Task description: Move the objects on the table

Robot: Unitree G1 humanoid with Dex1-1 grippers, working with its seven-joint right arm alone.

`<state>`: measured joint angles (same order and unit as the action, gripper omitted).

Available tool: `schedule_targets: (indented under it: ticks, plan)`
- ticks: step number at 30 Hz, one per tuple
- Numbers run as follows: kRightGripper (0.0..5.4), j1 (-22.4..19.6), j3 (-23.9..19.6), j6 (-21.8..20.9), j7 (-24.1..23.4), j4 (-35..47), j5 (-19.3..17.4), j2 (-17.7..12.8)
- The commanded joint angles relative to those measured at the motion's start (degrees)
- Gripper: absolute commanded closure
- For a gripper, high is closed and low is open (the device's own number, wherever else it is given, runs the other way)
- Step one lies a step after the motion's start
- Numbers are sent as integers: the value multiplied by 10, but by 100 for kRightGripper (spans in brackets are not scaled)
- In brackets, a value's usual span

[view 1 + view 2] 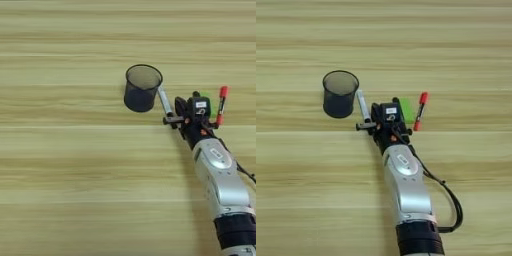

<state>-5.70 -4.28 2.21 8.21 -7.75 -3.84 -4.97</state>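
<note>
Gripper sits at the silver-grey marker, grip not readable. Marker lies just beside the mesh pen cup, mid-tabletop. Next, probably: lift, tip it into the cup.

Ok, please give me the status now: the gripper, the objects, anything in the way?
Right gripper low beside silver-grey marker, grip not readable. Pen cup upright, just left of marker. Green block and red-capped pen lying right of gripper. Black pen also close, between gripper and green block.
</note>
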Motion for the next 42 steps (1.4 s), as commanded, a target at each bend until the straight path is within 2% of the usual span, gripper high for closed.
schedule_targets:
  ticks: [1,16,30,42]
  plan:
    - [539,-32,-3,-9,-1,19,-3,-9]
    - [539,-30,-3,-10,1,17,-2,-8]
    - [391,-28,4,-12,7,10,2,-9]
    - [260,-35,4,-21,8,-27,6,-8]
